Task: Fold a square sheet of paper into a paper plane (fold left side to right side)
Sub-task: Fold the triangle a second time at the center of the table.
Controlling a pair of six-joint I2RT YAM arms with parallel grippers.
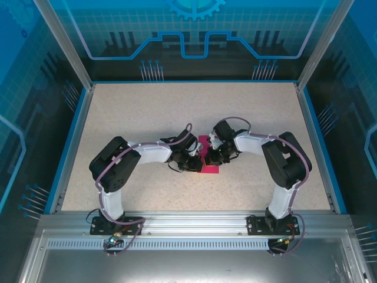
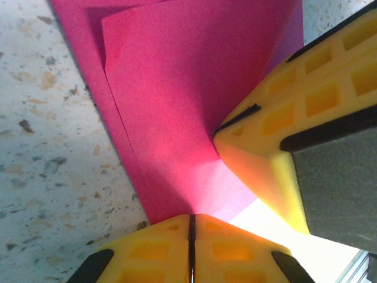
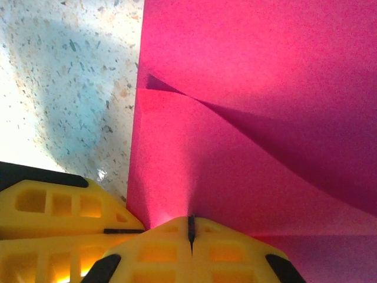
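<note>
Now the square sheet of paper [image 1: 210,170] lies in the middle of the table [image 1: 147,112], partly folded, 1 flap [image 3: 265,59] curving up. The left claw [image 2: 191,223] sits at its 9 o'clock, the right claw [image 3: 190,224] at 3 o'clock. Both are closed, tips on the paper; I cannot tell if they pinch it. The side fold looks half done. Next, press the flap flat, edges matched.

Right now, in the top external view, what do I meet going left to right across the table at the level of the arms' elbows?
Left arm's black elbow housing → magenta-pink folded sheet of thin paper → right arm's black elbow housing.
</note>
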